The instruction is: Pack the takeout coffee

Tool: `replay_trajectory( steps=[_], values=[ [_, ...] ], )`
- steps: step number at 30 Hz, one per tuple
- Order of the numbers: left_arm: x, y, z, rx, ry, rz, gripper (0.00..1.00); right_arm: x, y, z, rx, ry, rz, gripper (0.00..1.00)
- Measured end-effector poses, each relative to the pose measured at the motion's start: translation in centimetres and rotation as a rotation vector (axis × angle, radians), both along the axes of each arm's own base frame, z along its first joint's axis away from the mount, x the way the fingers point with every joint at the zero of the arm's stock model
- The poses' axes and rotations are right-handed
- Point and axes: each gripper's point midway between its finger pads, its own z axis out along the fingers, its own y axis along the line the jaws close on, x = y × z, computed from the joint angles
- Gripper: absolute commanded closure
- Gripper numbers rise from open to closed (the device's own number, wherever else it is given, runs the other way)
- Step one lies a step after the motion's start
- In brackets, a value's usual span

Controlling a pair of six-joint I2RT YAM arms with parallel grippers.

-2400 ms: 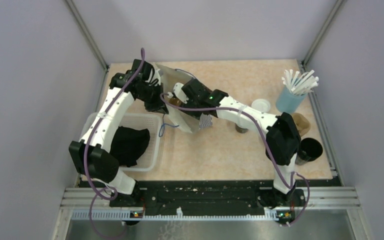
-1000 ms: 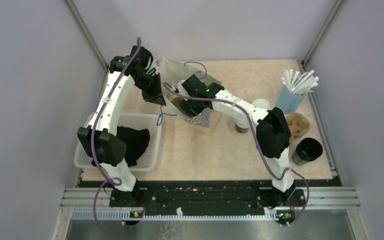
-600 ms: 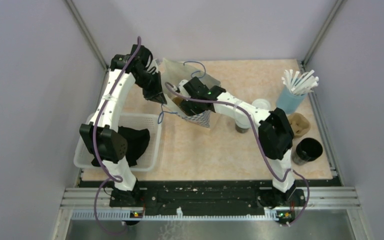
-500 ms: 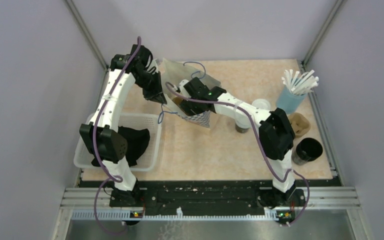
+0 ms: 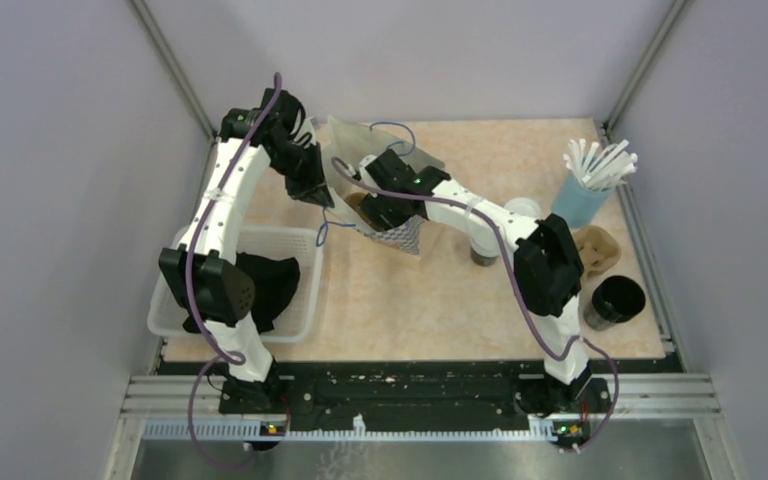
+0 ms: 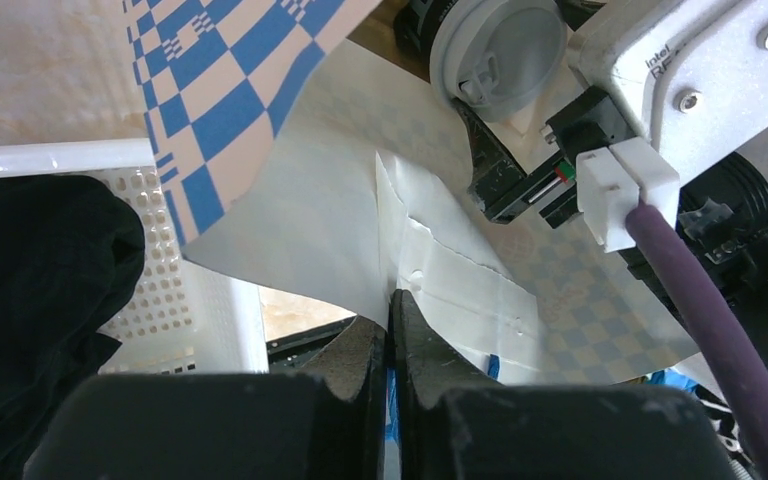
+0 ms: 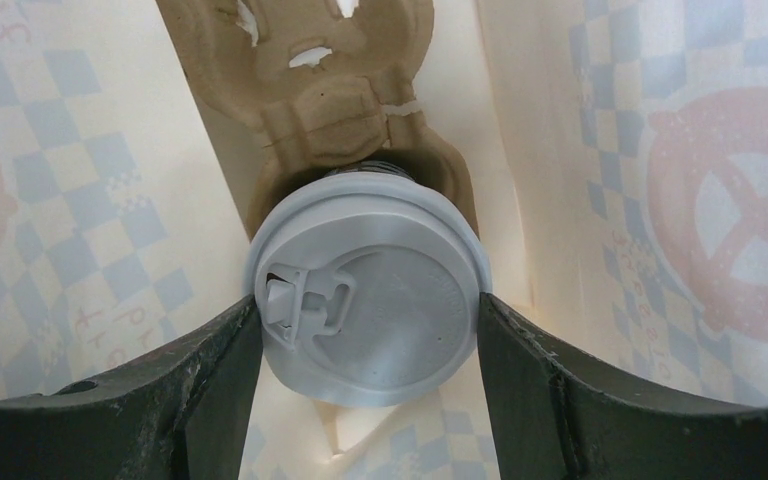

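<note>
Inside the paper bag [image 7: 80,200], the right gripper [image 7: 365,310] was clamped on a lidded cup [image 7: 390,340], one dark finger [image 7: 210,370] pressed to each side just at the rim of its pale grey lid. The cup sat over a well of the brown cardboard carrier [image 7: 330,100] lying in the bottom of the bag; whether it was fully seated could not be told. Beside it, the left gripper [image 6: 392,310] was pinched shut on a fold of the bag's edge, holding the mouth apart so the right arm could reach in.

Further out on the table [image 5: 410,310], the second cup [image 5: 481,257] stood upright, apart from the bag and partly hidden by the right arm. A loose white lid [image 5: 522,210], a blue holder of straws [image 5: 580,200] and a larger black cup [image 5: 617,298] stood toward the right side; a white basket [image 5: 305,300] holding dark cloth sat at the left.

Such a cup would likely be light, with thin walls that dent under a hard squeeze, and a smooth lid that could slip or pop off. The safer hold seemed to be on the stiffer band just under the lid rim, kept upright in case it held liquid. The bag was thin and liable to tear at the pinch.
</note>
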Motion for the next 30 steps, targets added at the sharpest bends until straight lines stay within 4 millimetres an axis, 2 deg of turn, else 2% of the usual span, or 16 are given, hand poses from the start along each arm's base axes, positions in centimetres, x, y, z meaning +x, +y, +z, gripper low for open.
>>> replay_trajectory(
  steps=[2,8,15,19,25,30],
  values=[
    [0.0,0.0,0.0,-0.002,0.0,0.003,0.86,0.0,0.0,0.2,-0.013,0.019,-0.008,0.51],
    [0.4,-0.3,0.1,-0.026,-0.003,0.014,0.7,0.1,0.2,0.6,-0.042,0.063,-0.034,0.29],
    [-0.5,-0.9,-1.8,-0.062,0.065,0.003,0.5,0.7,1.1,2.0,-0.032,0.082,-0.076,0.09],
    [-0.9,-1.0,-2.0,-0.073,0.071,0.0,0.46,0.7,1.2,3.0,-0.011,0.078,-0.101,0.06],
    [-1.4,-1.2,-0.7,-0.099,0.039,-0.011,0.39,-0.2,1.2,3.2,-0.015,0.098,-0.122,0.03],
    [-1.8,-1.0,-0.3,-0.098,0.024,-0.016,0.39,-1.1,2.0,5.3,0.018,0.087,-0.128,0.03]
  ],
)
